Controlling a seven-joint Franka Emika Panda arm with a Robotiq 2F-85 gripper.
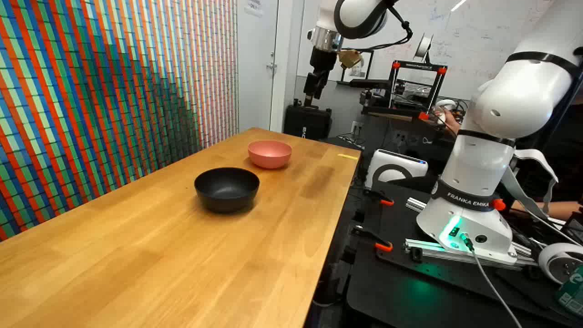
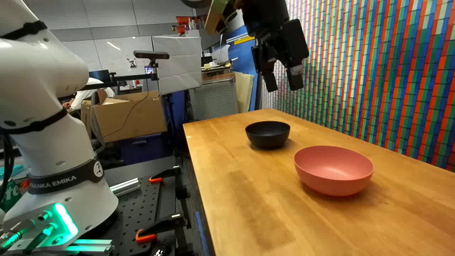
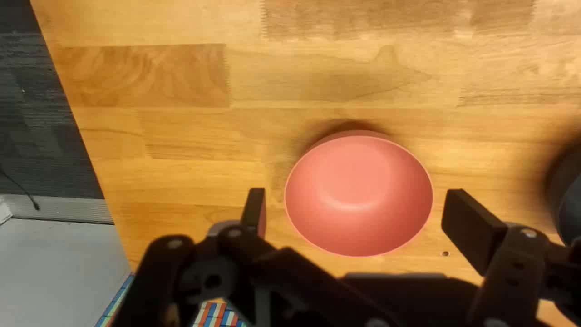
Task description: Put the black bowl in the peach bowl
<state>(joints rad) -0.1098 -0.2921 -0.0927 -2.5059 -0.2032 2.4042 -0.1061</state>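
Observation:
The black bowl [image 1: 226, 191] stands upright on the wooden table, apart from the peach bowl [image 1: 269, 155]. Both exterior views show the black bowl [image 2: 268, 135] and the peach bowl [image 2: 333, 171], and both look empty inside. In the wrist view the peach bowl [image 3: 358, 195] is seen from above between the fingers, and only part of the black bowl [image 3: 569, 200] shows at the right edge. My gripper [image 2: 283, 85] is open and empty, high above the table. It also shows in an exterior view [image 1: 309, 96] and in the wrist view [image 3: 354, 204].
The wooden table [image 1: 150, 269] has a colourful tiled wall [image 1: 114, 82] along one long side. The robot base [image 1: 467, 228] stands beside the opposite side on a black platform with orange-tipped clamps [image 1: 383, 246]. A yellow strip [image 1: 347, 156] lies near the table's edge.

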